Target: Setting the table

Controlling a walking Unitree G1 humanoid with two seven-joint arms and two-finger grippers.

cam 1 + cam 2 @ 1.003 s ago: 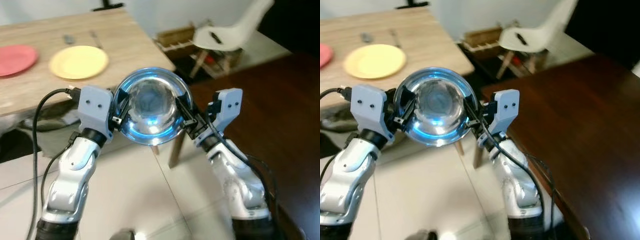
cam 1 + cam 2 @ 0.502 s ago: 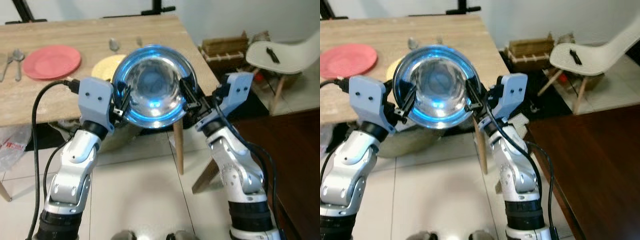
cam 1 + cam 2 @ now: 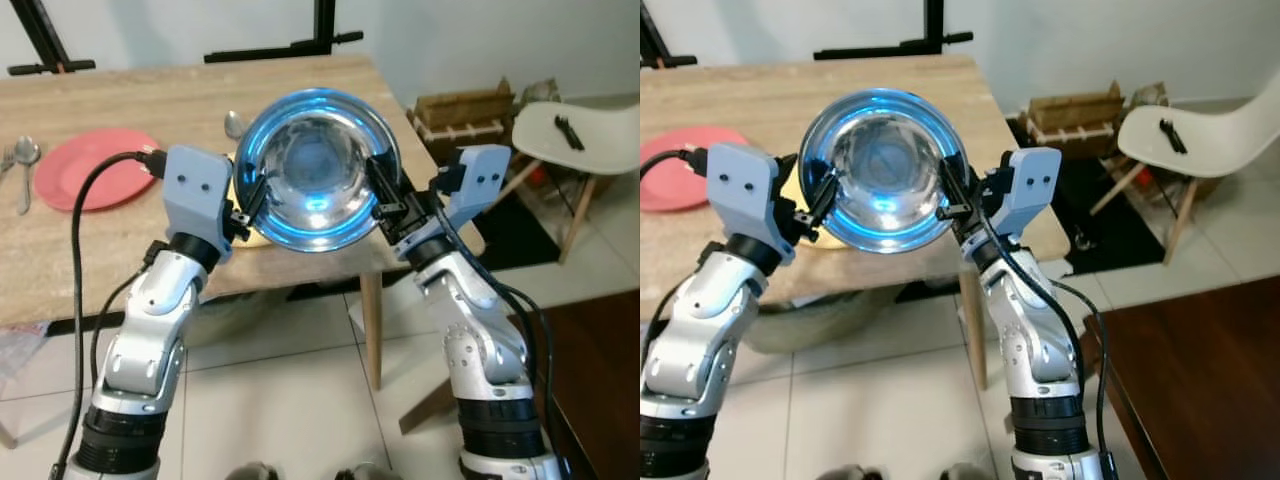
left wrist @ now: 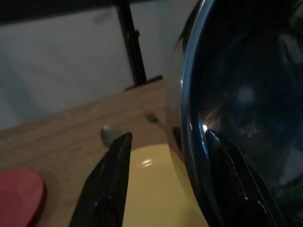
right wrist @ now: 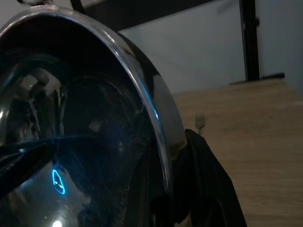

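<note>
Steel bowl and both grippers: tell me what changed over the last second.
The camera swung, so the light wooden table now lies straight ahead with the round red plate in fuller view; the things themselves did not shift. The shiny steel bowl stays clamped by its rim in the right gripper, with the left gripper open around the rim, and is held above the yellow plate.

One steel bowl (image 3: 317,168), two plates (image 3: 88,167), two spoons (image 3: 26,152), one chair (image 3: 578,135).

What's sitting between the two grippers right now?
The shiny metal bowl, clamped at its rim by the right gripper, with the left gripper open around the rim, seen in both eye views.
</note>
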